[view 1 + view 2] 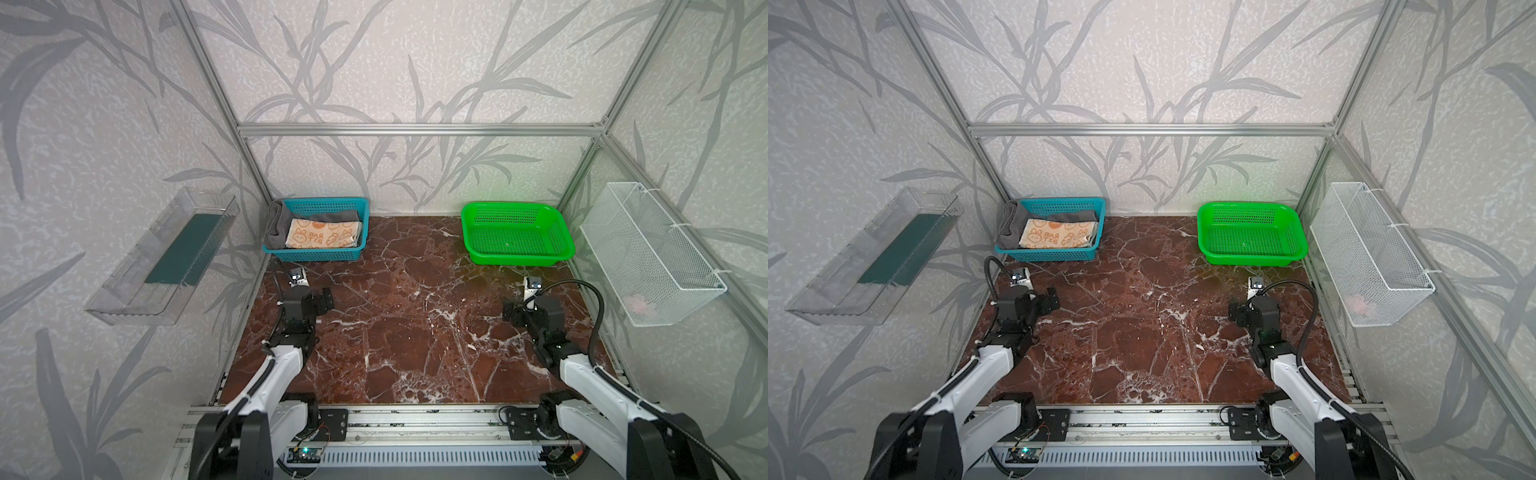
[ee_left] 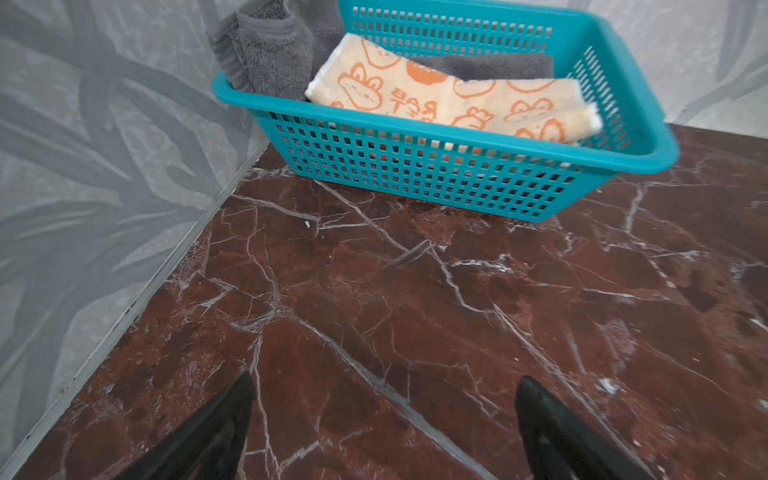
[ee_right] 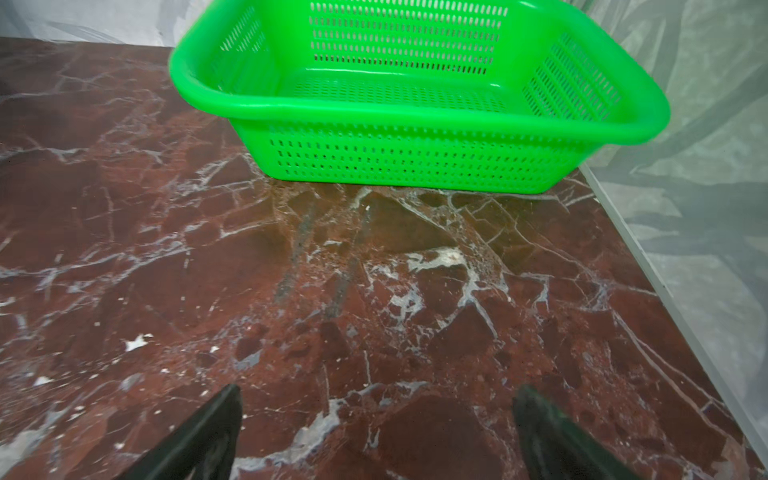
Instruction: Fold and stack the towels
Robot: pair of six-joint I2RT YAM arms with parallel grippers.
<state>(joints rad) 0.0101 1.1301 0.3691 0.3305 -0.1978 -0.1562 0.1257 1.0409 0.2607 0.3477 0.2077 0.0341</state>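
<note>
Left wrist view: left gripper [image 2: 386,386], jaws spread wide, holding nothing, above the red marble table [image 2: 415,291]. Teal basket [image 2: 415,174] just ahead of it, at the table's far left corner in both top views. Contents: orange-and-cream bunny towel [image 2: 449,104], folded, lying on top of the dark grey towel [image 2: 274,54], which bulges over one end rim. Right wrist view: right gripper [image 3: 378,392], jaws spread wide, holding nothing. Green basket [image 3: 415,114] ahead, far right corner.

Grey leaf wallpaper [image 1: 374,62], red marble tabletop [image 1: 415,332] — white-veined
</note>
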